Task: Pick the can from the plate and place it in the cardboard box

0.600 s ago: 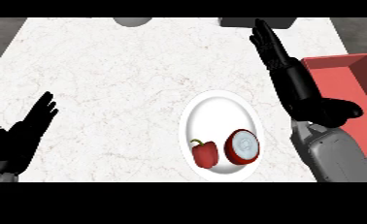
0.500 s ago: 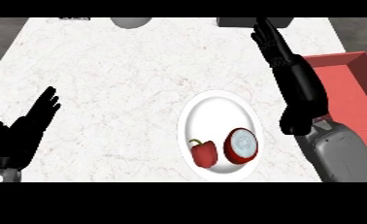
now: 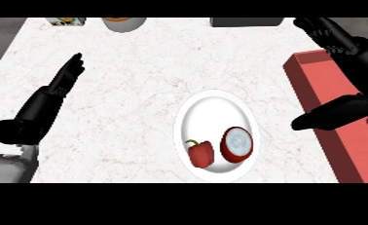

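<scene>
Can lying on the plate, beside a red pepper.
Right hand is hovering open beside the plate; it should be descending squarely over the can before closing.

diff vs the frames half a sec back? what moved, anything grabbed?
The right hand has shifted toward the view's right edge, now over the red box, open and holding nothing. The left hand shows further in from the left edge, fingers straight. The can and red pepper lie on the plate as before, untouched.
</scene>
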`<state>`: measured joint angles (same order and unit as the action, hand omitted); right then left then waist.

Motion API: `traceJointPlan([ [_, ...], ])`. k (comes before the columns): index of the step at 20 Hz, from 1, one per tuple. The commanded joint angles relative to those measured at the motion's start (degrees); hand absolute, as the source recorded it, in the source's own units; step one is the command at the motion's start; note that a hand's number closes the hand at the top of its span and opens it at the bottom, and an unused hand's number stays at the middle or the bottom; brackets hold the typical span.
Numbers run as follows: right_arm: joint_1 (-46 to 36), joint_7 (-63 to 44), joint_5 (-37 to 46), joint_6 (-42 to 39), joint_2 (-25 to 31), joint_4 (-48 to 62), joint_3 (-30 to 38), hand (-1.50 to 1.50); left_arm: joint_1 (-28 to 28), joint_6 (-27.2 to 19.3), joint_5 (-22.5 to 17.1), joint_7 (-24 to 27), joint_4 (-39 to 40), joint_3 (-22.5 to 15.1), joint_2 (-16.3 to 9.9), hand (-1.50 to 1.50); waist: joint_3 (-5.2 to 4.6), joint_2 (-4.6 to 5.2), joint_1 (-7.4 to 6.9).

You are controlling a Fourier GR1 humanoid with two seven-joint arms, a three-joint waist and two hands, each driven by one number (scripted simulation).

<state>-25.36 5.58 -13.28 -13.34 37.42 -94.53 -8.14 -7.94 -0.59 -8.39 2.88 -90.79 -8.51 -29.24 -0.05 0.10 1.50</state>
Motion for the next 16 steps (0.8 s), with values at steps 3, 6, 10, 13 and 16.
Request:
traceJointPlan([
  [3,5.6,20.9,12.1,-7.9,6.7,3.8,-1.0,-1.5,-3.3,1.4,2.6,2.2,1.5,-2.2,1.5,0.0,0.18,0.26,-0.75],
  [6,3.8,21.8,16.8,-7.9,8.8,0.1,-2.2,-1.5,-1.7,0.8,4.0,3.7,0.9,-2.7,2.6,0.0,0.07,-0.08,-1.27],
  [10,2.6,15.8,22.8,-9.5,10.8,-4.8,-6.1,-1.5,-4.8,1.2,4.7,2.5,3.3,-2.9,3.9,0.0,0.02,-0.08,-1.24],
  [13,1.4,9.6,26.0,-13.9,15.6,-12.1,-9.3,-1.5,-1.6,1.6,3.8,1.9,0.4,-2.5,3.0,0.0,-0.06,-0.54,-1.47],
  [16,0.6,4.5,30.3,-17.0,16.2,-17.0,-14.1,-1.5,-2.4,0.9,6.0,3.1,2.5,-3.9,4.5,0.0,-0.08,-0.4,-1.47],
])
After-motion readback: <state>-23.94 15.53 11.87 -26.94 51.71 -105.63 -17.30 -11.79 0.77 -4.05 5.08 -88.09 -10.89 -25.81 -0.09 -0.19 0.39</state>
